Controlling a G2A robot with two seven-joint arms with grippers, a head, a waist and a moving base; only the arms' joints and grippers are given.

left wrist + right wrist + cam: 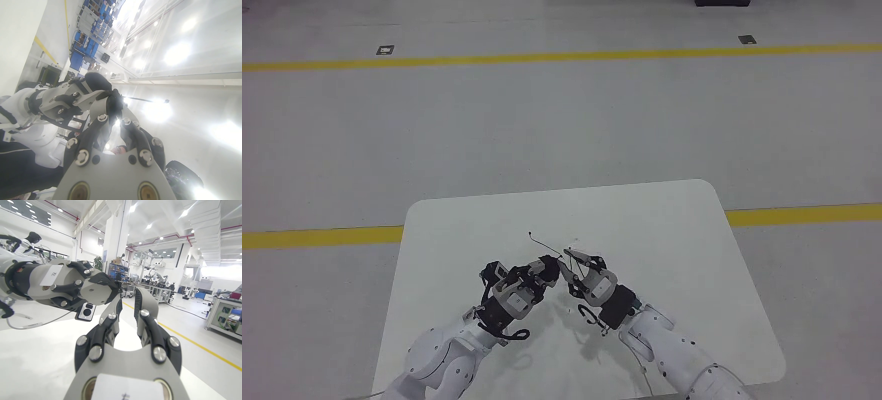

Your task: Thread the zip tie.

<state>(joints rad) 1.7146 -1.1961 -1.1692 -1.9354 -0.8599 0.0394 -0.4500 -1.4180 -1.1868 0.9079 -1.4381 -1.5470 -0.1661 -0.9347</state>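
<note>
The left hand (115, 287) and right hand (129, 294) are grey with black links (153, 326), silver screws (159, 352) and white labels (51, 275). The arms (442, 362) are white.

Bright ceiling lights (175, 55) glare strongly in the left wrist view

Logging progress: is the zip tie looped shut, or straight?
Straight, not looped: the zip tie sticks out from the shut left claw, its far end free in the air.

Left gripper (114, 97), fingers (100, 108) tight together, tip to tip with right gripper (128, 295), fingers (145, 301) apart.
</note>
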